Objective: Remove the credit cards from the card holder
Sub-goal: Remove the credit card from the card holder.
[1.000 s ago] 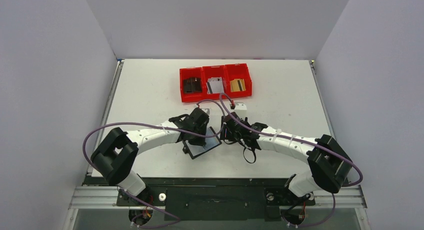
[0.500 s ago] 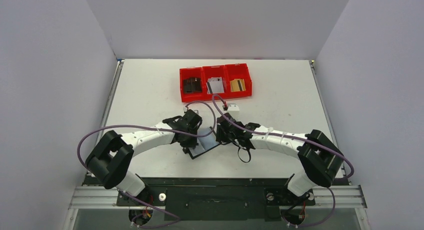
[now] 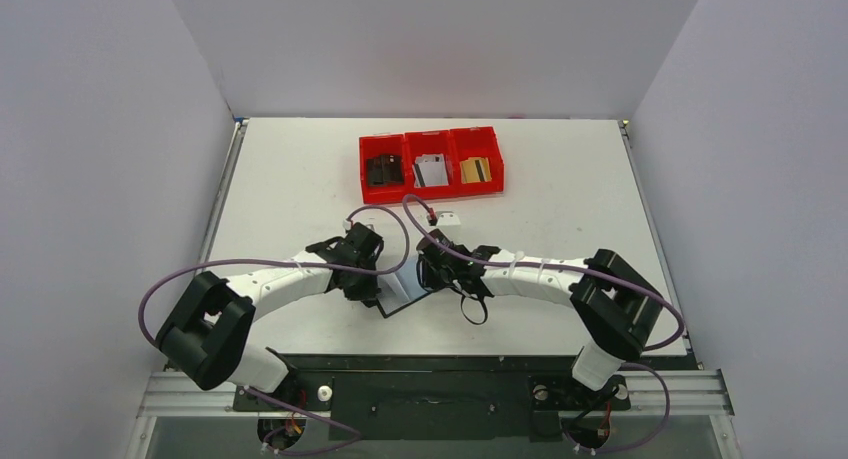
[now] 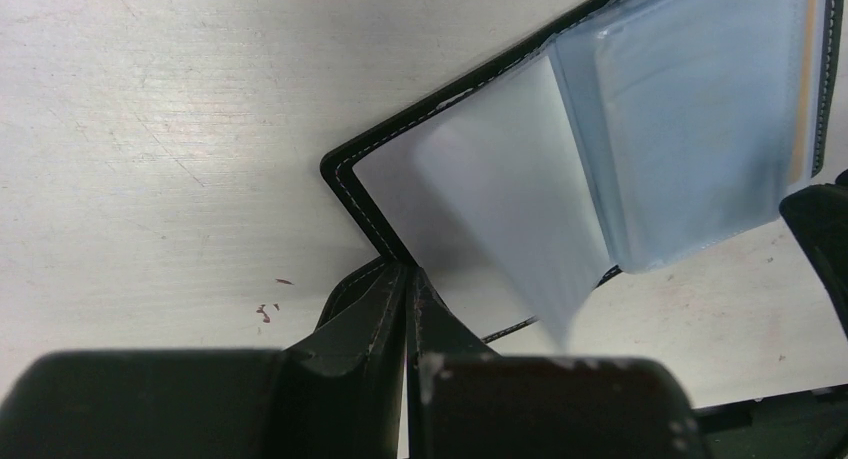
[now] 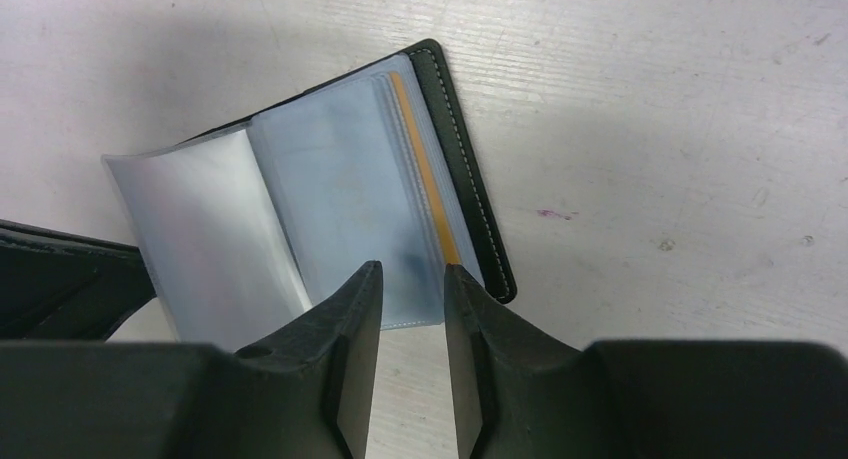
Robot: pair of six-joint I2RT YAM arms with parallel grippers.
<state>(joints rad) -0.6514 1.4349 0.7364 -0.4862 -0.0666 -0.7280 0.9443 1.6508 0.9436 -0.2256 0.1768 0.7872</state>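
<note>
- White table point(image 3: 300, 179) carries the open card holder point(image 5: 462, 149) at six o'clock from red bins point(image 3: 430, 193).
- Our left gripper point(image 4: 405, 289) pinches its edge.
- Our right gripper point(image 5: 410, 289), narrowly parted, straddles the clear sleeves point(image 5: 340, 199).

Left wrist view. My left gripper point(image 4: 407, 279) fills the lower edge, its two dark fingers pressed flat together, tips at the near stitched border of the card holder point(image 4: 400, 194); whether they nip that border cannot be told. The holder lies open on the scuffed white table point(image 4: 150, 129). Its clear sleeves point(image 4: 690, 109) are stacked to the right, one loose leaf point(image 4: 510, 199) tilted down toward me. A tan credit card point(image 4: 802, 129) edge shows through the stack's far side.
</note>
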